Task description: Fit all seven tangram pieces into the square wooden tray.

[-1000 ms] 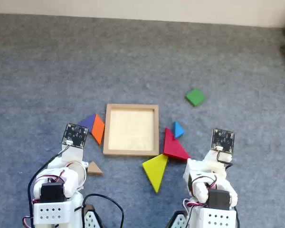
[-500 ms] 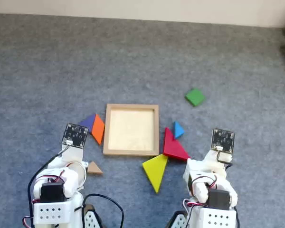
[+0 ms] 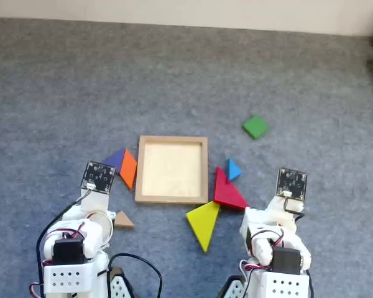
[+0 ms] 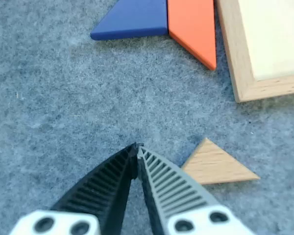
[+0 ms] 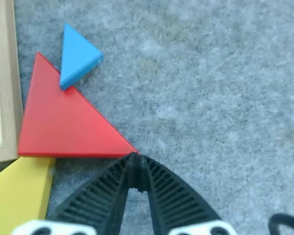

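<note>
The square wooden tray (image 3: 140, 169) lies empty mid-table. Left of it sit a dark blue triangle (image 3: 116, 158) and an orange parallelogram (image 3: 129, 167); a small wooden triangle (image 3: 123, 219) lies nearer the left arm. On the tray's right are a red triangle (image 3: 226, 190), a light blue triangle (image 3: 232, 169) and a yellow triangle (image 3: 204, 222). A green square (image 3: 255, 126) rests farther back right. My left gripper (image 4: 136, 147) is shut and empty, just beside the wooden triangle (image 4: 216, 165). My right gripper (image 5: 135, 156) is shut and empty at the red triangle's (image 5: 63, 125) corner.
Grey carpet covers the table. Both arm bases (image 3: 67, 261) (image 3: 276, 257) stand at the near edge. A pale wall strip runs along the far side.
</note>
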